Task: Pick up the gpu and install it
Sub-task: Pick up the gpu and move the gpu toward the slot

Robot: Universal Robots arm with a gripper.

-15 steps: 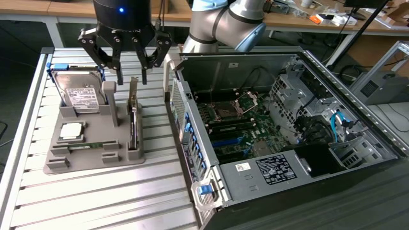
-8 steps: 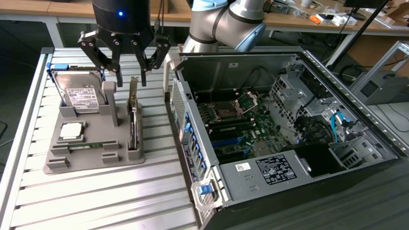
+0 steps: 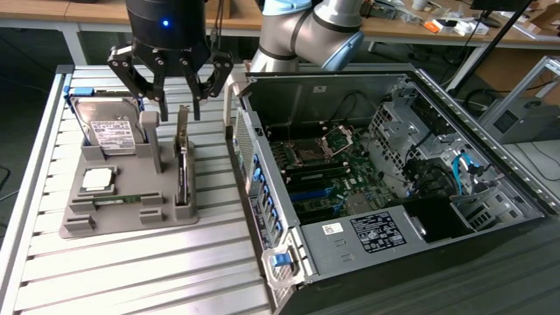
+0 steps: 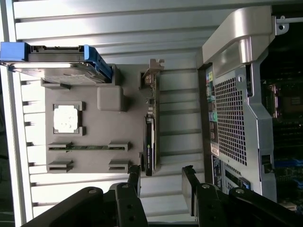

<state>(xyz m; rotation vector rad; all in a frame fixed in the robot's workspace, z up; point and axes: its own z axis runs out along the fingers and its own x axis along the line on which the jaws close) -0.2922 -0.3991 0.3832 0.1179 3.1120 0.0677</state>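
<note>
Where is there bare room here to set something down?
Bare slats beyond the grey tray, on its memory strip side, beside the computer case. The gap between tray and case is narrow. The tray is crowded, open gripper above the gpu.

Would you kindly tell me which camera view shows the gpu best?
The exterior view: the gpu stands upright in the gray holder, its side partly visible. The wrist view shows it edge-on from above.

The worktop (image 3: pixel 131 275) is a bench of ribbed aluminium slats. A grey moulded parts holder (image 3: pixel 118 228) sits flat on it near the edge at the exterior view's left. An open desktop computer case (image 3: pixel 249 151) lies on its side just beside the holder, a strip of bare slats between them.
</note>
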